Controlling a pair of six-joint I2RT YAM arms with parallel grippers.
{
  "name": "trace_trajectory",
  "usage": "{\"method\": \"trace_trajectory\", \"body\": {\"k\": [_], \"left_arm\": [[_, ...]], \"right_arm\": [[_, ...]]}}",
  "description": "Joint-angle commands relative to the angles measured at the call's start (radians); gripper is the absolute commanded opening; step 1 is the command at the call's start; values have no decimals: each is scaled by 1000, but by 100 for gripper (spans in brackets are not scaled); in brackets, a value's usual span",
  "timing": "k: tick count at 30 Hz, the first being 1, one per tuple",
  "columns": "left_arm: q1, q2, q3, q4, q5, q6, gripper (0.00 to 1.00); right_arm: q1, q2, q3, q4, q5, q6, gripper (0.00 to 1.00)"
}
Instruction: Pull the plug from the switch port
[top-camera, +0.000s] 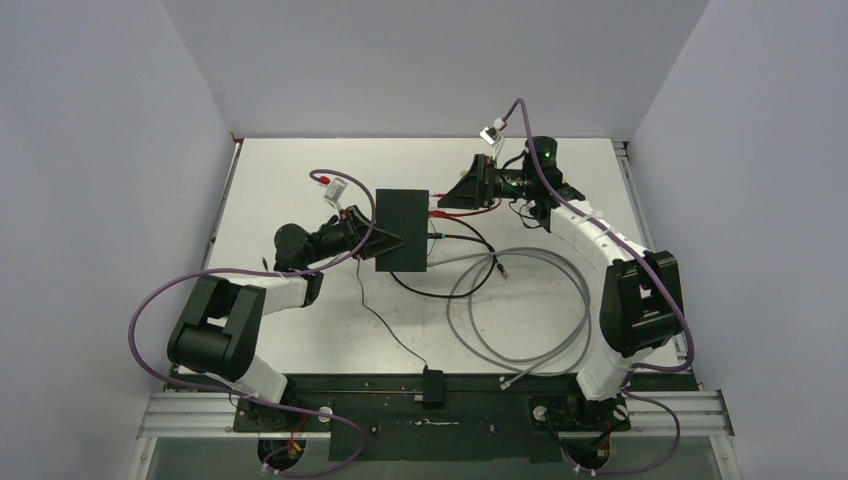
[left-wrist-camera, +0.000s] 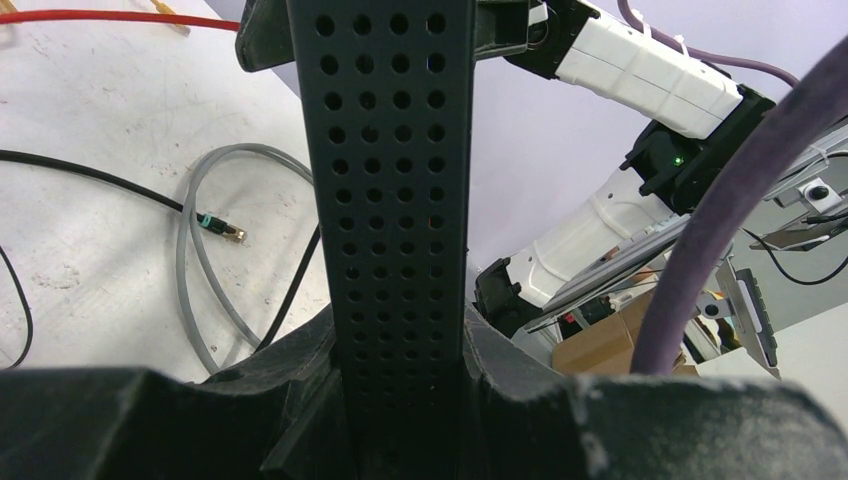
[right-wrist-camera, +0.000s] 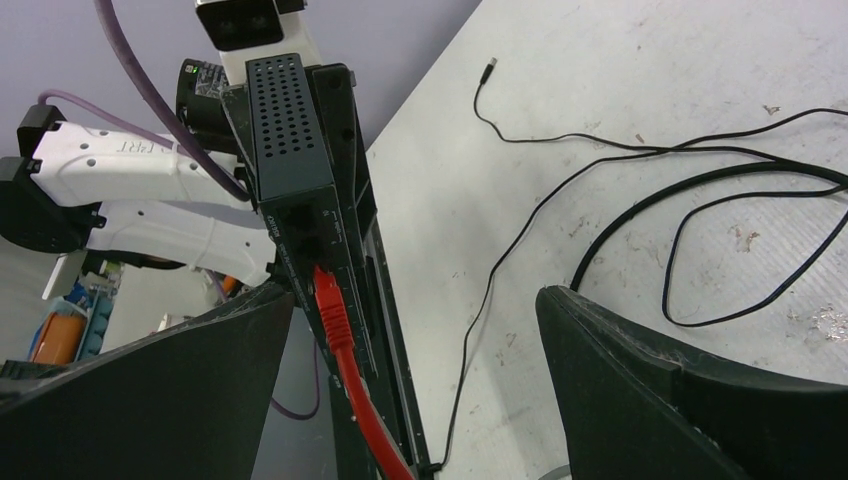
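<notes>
Left jaws grip the switch (left-wrist-camera: 390, 200); right jaws stand wide, red plug (right-wrist-camera: 330, 305) seemingly between them.

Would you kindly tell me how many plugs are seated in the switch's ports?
1 that shows plainly: the red plug, in the switch edge facing the right gripper. A teal-tipped plug sits at that edge too; seated or not, I cannot tell.

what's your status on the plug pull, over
Left pincer shut on switch. Right pincer open, either side of plug, not gripping. Plug seated in switch. Black wire close by.
</notes>
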Motion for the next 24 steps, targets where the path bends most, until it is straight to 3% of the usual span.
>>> {"method": "trace_trajectory", "body": {"k": [1,13,24], "left_arm": [[1,-27,59,145,-3,-4,0],[-1,-32,63,136,-2,4,0],[0,-31,68,131,-5,13,0]], "right_arm": [[20,-67,0,16,-60,-55,97],[58,-59,11,-18,-94,-79,92],[73,-40,32,-3,-116,-65,75]]}}
